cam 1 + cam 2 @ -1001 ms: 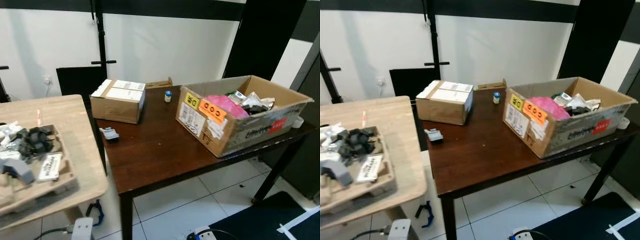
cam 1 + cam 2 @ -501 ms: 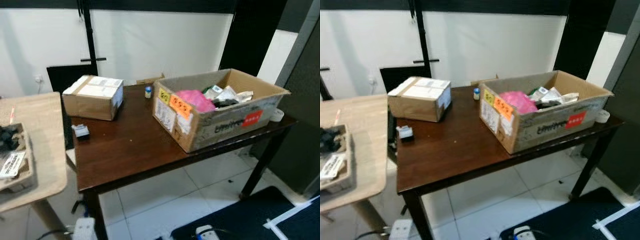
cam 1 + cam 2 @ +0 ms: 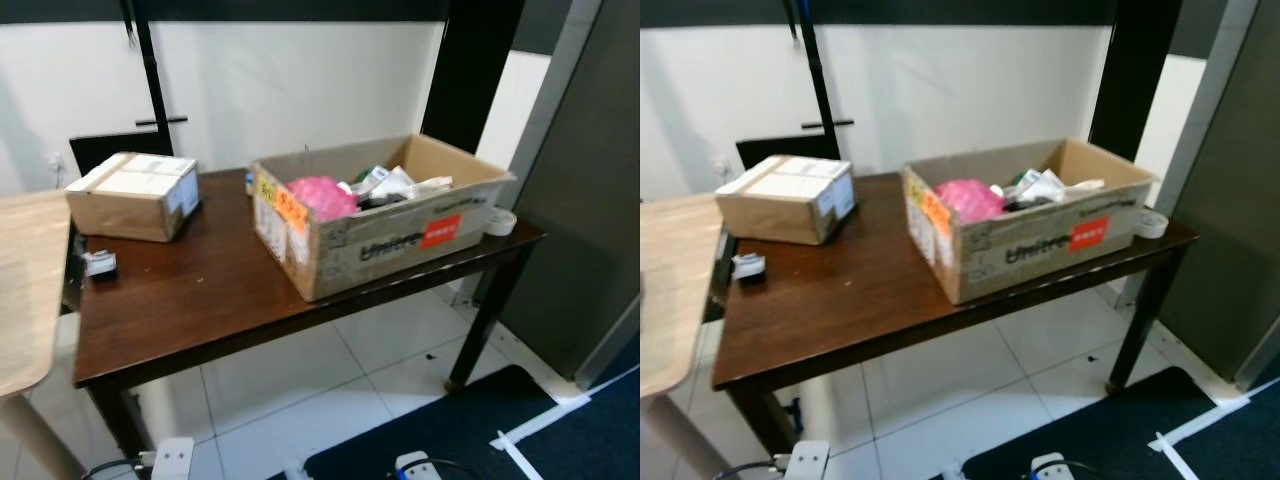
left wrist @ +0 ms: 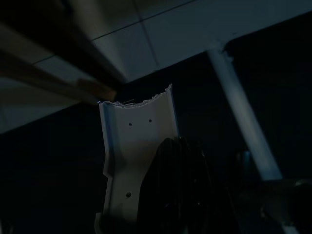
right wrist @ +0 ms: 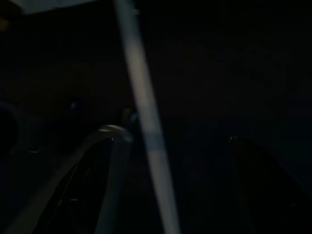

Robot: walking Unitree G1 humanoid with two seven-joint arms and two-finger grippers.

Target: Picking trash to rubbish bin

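Note:
An open cardboard box (image 3: 390, 240) with orange and red stickers sits on the dark wooden table (image 3: 200, 300), right of centre. Inside it lie a pink bag (image 3: 320, 195) and crumpled wrappers (image 3: 390, 183). In the dark left wrist view, my left gripper (image 4: 178, 185) has its black fingers together against a white plastic piece (image 4: 131, 146) with a jagged end. Floor tiles and a table leg lie beyond it. The right wrist view is nearly black; a strip of pale floor tape crosses it.
A closed cardboard box (image 3: 130, 195) and a small grey gadget (image 3: 100, 263) are on the table's left part. A tape roll (image 3: 498, 221) lies at its right end. A light wooden table (image 3: 25, 290) adjoins on the left. A dark mat (image 3: 520, 430) and a grey panel (image 3: 590, 200) are on the right.
The head camera has swung right: the light table and its tray of parts have slid out at the left, and the open box now sits near centre. Nothing on the tables moved.

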